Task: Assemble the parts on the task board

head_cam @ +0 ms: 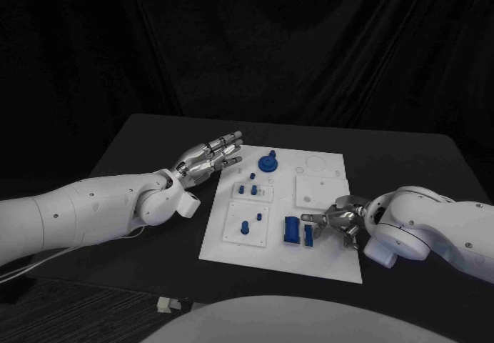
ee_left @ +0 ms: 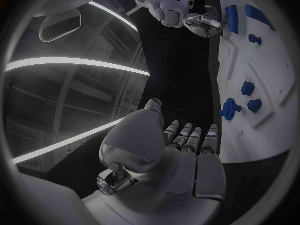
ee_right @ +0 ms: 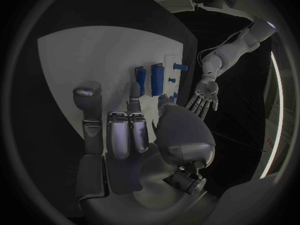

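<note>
The white task board point(head_cam: 330, 257) lies mid-table with blue parts on it. A round knobbed part point(head_cam: 268, 164) stands near its far edge, small pegs point(head_cam: 247, 189) sit below it, and two pegs stand in the near left plate. A tall blue block point(head_cam: 293, 230) and a narrow blue bar point(head_cam: 309, 238) stand near the right. My right hand point(head_cam: 338, 221) is shut well above the board near the narrow bar point(ee_right: 142, 79); it does not hold the bar. My left hand point(head_cam: 211, 157) hovers flat with fingers spread over the board's far left edge, holding nothing.
The board point(ee_left: 262, 85) has raised square plates and round recesses point(head_cam: 314, 164) at its far right. Bare black table point(head_cam: 154, 143) surrounds it, with the table's edges close at the near left. My right hand point(ee_left: 203, 22) is above and beside the tall block point(ee_left: 231, 17).
</note>
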Robot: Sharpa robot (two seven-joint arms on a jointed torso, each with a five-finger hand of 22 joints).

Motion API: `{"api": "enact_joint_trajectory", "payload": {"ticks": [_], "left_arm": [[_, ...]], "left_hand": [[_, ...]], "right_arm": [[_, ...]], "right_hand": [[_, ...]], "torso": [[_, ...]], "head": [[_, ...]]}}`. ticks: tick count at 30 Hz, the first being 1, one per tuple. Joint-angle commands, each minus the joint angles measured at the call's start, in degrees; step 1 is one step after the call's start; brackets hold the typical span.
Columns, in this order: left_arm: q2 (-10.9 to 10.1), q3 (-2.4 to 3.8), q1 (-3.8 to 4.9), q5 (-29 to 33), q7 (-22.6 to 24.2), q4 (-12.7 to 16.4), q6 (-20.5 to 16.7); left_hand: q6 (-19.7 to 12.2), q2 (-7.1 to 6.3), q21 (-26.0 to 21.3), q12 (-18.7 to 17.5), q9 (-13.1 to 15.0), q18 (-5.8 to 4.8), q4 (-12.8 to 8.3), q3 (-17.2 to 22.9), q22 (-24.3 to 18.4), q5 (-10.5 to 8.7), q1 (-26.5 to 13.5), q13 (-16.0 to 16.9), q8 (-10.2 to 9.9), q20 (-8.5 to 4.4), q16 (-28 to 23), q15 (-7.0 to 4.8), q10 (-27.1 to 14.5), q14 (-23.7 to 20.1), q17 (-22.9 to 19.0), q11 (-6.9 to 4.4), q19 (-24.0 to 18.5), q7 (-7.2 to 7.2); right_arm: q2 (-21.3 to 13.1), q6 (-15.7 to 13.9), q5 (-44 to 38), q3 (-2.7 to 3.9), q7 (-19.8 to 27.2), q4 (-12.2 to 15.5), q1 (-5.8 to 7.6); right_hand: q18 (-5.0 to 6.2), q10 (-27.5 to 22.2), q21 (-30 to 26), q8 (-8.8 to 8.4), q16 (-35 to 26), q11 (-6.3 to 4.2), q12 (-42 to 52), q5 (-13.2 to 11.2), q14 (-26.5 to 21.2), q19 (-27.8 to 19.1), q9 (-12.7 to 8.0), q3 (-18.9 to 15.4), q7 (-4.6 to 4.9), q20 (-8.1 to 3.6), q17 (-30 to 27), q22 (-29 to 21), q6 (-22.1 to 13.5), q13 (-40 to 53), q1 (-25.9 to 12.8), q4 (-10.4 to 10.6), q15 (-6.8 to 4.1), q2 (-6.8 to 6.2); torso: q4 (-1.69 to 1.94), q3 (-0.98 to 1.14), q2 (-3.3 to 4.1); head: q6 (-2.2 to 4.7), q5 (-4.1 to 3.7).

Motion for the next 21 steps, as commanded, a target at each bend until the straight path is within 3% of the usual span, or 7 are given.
{"api": "enact_joint_trajectory", "payload": {"ticks": [1, 11, 19, 21], "left_arm": [[0.1, 0.05, -0.08, 0.3, 4.6, 0.1, 0.6], [0.0, 0.05, -0.09, 0.3, 4.7, 0.2, 0.6], [-0.2, 0.05, -0.09, 0.3, 4.8, 0.2, 0.5], [-0.2, 0.05, -0.09, 0.3, 4.8, 0.3, 0.5]], "left_hand": [[0.0, 0.11, 0.3, 0.3, 0.1, 0.71, 0.1, 0.3, 0.1, 0.32, 0.5, 0.1, 0.4, 0.30, 0.2, 0.56, -0.1, 0.0, 0.1, 0.50, 0.0, 0.58], [0.0, 0.11, 0.3, 0.3, 0.1, 0.71, 0.1, 0.3, 0.1, 0.32, 0.5, 0.1, 0.4, 0.30, 0.2, 0.56, -0.1, 0.0, 0.1, 0.50, 0.0, 0.58], [0.0, 0.11, 0.3, 0.3, 0.1, 0.71, 0.1, 0.3, 0.1, 0.32, 0.5, 0.1, 0.4, 0.30, 0.2, 0.56, -0.1, 0.0, 0.1, 0.50, 0.0, 0.58], [0.0, 0.06, 0.3, 0.4, 0.1, 0.70, 0.0, 0.4, 0.1, 0.43, 0.6, 0.1, 0.4, 0.29, 0.3, 0.54, -0.1, 0.0, 0.1, 0.51, 0.0, 0.62]], "right_arm": [[-0.1, -0.7, 0.3, 0.02, -0.3, 0.2, 0.01], [-1.0, -1.7, 0.3, 0.02, -0.2, 1.1, 0.38], [-2.7, -3.0, 0.5, 0.02, 1.8, 2.8, 2.58], [-3.5, -3.7, 0.5, 0.02, 3.7, 3.6, 3.20]], "right_hand": [[0.35, 6.0, -0.2, 0.30, -0.1, -0.25, 0.1, 0.3, 5.6, 1.0, 0.0, -0.3, 0.06, -0.38, 12.7, 5.6, -0.4, 15.1, 0.5, 0.0, -0.47, -0.07], [0.34, 6.0, -0.1, 0.52, -0.1, -0.26, 0.1, 0.5, 5.6, 1.1, 0.3, -0.4, 0.04, -0.38, 12.8, 5.6, -0.3, 15.1, 0.8, 0.0, -0.46, 0.04], [0.33, 6.0, 0.1, 1.27, -0.1, -0.39, 0.1, 1.1, 5.6, 1.2, 1.0, -1.0, -0.13, -0.43, 12.8, 5.6, -0.1, 15.1, 0.6, 0.8, -0.55, 0.51], [0.28, 6.0, 0.4, 1.46, -0.1, -0.44, 0.1, 2.7, 5.6, 1.2, 1.3, -1.3, -0.18, -0.49, 12.9, 5.7, -0.3, 15.1, 0.5, 1.7, -0.62, 1.58]], "torso": [[0.00, 0.00, 0.00], [0.00, 0.01, 0.00], [0.00, 0.00, 0.00], [0.01, -0.01, 0.01]], "head": [[-0.01, 0.08], [-0.01, 0.24], [-0.01, 0.20], [-0.01, 0.34]]}}
